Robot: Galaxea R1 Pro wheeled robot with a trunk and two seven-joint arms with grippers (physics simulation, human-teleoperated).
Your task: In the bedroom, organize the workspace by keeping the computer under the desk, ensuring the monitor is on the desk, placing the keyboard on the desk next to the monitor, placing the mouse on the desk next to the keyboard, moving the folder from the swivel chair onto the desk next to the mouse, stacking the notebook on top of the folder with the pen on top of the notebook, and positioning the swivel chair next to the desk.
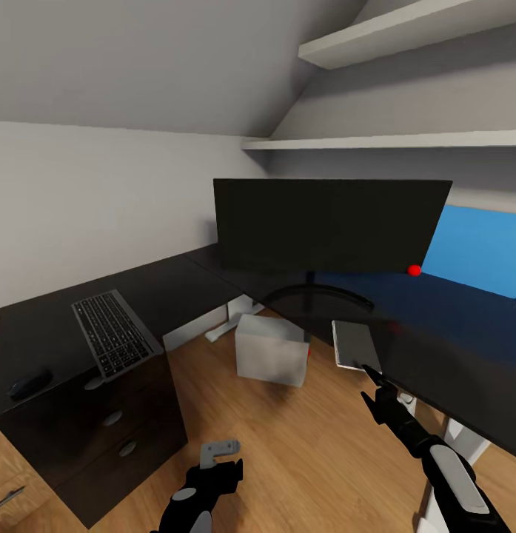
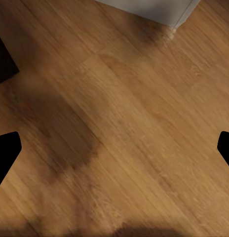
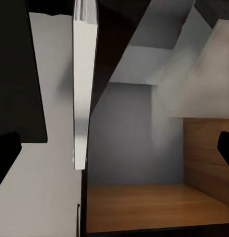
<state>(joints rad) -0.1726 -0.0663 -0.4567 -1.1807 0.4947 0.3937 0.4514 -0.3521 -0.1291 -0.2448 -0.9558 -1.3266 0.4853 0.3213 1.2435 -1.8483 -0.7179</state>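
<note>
On the long black L-shaped bench (image 1: 80, 303) stand the wide black monitor (image 1: 328, 226), silver-framed keyboard (image 1: 113, 332) and black mouse (image 1: 29, 383), the thin grey notebook (image 1: 355, 345) just beyond the right fingers (image 1: 372, 372), both grippers spread, grey computer tower (image 1: 271, 349) underneath.

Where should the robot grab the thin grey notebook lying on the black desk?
Probably by its near short edge, coming from the room side with the open right gripper, which is closest. The notebook lies flat and thin at the desk's front edge, so pinching that edge, one finger over and one under, looks easier than gripping from above.
</note>
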